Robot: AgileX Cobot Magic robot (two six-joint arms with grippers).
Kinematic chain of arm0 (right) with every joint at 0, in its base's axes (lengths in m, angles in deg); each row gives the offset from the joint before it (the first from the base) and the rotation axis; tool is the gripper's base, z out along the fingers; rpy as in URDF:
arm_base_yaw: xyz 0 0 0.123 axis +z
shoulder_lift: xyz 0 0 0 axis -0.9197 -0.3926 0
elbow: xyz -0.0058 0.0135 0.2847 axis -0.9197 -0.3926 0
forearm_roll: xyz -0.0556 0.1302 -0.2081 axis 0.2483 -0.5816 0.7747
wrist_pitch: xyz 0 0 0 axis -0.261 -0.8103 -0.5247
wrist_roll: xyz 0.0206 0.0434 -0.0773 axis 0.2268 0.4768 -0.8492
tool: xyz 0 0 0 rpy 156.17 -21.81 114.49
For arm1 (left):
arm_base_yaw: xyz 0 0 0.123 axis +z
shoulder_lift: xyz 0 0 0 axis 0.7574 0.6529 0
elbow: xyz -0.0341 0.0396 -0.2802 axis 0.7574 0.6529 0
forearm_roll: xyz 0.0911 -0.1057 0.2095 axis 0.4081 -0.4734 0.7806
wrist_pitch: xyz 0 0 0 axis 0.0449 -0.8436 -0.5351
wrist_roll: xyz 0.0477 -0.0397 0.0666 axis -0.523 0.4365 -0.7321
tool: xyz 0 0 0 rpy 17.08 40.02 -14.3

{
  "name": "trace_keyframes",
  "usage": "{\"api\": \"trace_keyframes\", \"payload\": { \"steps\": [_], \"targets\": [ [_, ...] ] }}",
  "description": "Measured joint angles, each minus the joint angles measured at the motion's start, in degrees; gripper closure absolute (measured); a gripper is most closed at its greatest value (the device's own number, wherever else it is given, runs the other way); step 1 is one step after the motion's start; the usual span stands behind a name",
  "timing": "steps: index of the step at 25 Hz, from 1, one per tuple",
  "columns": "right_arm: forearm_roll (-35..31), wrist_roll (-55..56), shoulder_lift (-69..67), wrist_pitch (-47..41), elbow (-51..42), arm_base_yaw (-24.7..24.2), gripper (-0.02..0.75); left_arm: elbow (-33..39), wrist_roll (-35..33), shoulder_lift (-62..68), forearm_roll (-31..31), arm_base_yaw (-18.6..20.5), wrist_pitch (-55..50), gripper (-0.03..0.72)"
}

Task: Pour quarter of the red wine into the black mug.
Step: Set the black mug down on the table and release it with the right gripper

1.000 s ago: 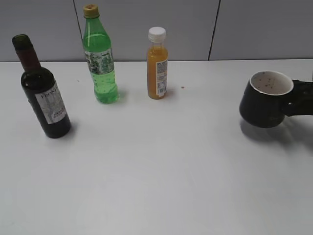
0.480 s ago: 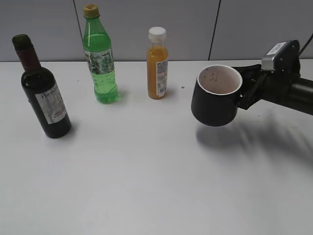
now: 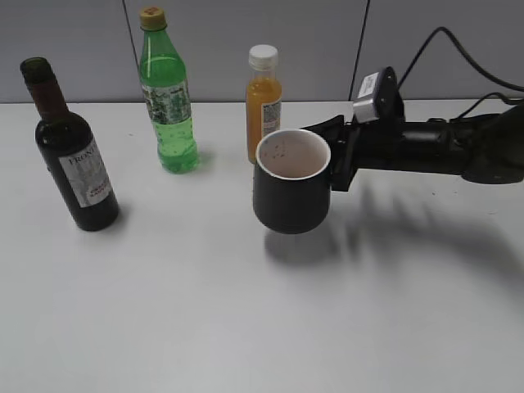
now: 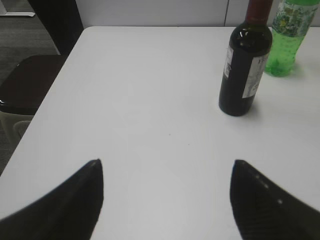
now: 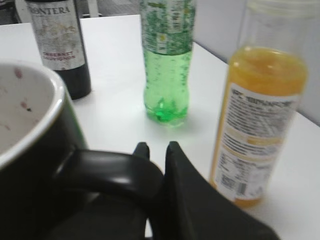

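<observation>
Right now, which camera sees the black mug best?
The exterior view: it shows the whole black mug, held off the table by the right gripper at its handle. The right wrist view shows only part of its rim and handle up close. The left wrist view does not show it.

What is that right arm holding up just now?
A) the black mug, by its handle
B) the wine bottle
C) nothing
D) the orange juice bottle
A: the right gripper is shut on the handle of the black mug, which hangs above its shadow on the table.
</observation>
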Motion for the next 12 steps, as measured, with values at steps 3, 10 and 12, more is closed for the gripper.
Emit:
{"api": "trace_keyframes", "payload": {
  "steps": [3, 10, 12],
  "targets": [
    [1.8, 1.9, -2.3, 0.0, 2.9, 2.8, 0.676, 0.0, 0.0, 0.0, 0.0, 0.0, 0.0, 0.099],
    [2.0, 2.3, -4.5, 0.0, 4.1, 6.7, 0.676, 0.0, 0.0, 0.0, 0.0, 0.0, 0.0, 0.099],
    [1.7, 2.3, -5.1, 0.0, 4.1, 7.8, 0.676, 0.0, 0.0, 0.0, 0.0, 0.0, 0.0, 0.099]
  ]
}}
